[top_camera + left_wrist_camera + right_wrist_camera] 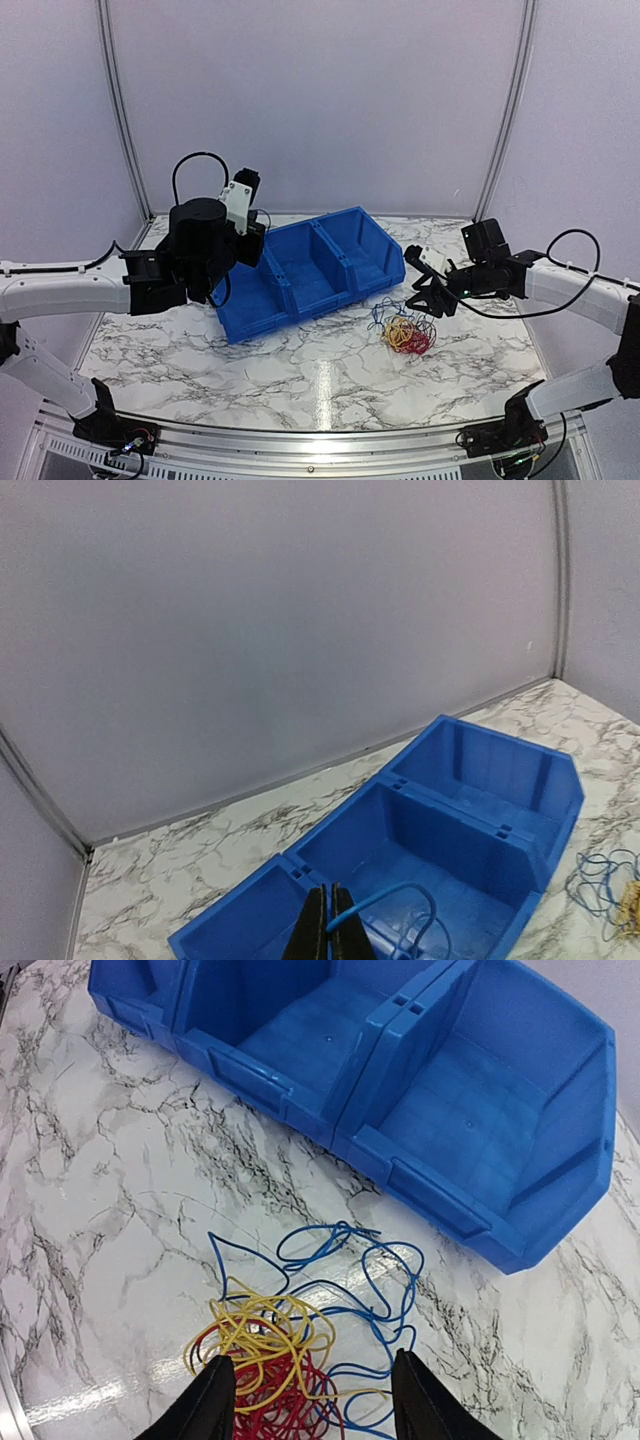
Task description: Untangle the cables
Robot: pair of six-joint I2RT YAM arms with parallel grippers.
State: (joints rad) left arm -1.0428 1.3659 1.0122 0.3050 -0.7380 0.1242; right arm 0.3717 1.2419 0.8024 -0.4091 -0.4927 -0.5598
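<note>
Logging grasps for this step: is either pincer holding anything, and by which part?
The left pincer is shut on a blue cable, pinching one stretch of its loop over the blue bin. The right pincer, open above the tangled cables, holds nothing.

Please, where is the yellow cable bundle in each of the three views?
Top external: yellow cable bundle, right of centre, slightly low.
Left wrist: only a sliver at the right edge, low.
Right wrist: bottom centre.
Shared landmark: the blue bin.

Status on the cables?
Left gripper shut on blue cable over bin. Right gripper open above tangle. Nothing in the way.
</note>
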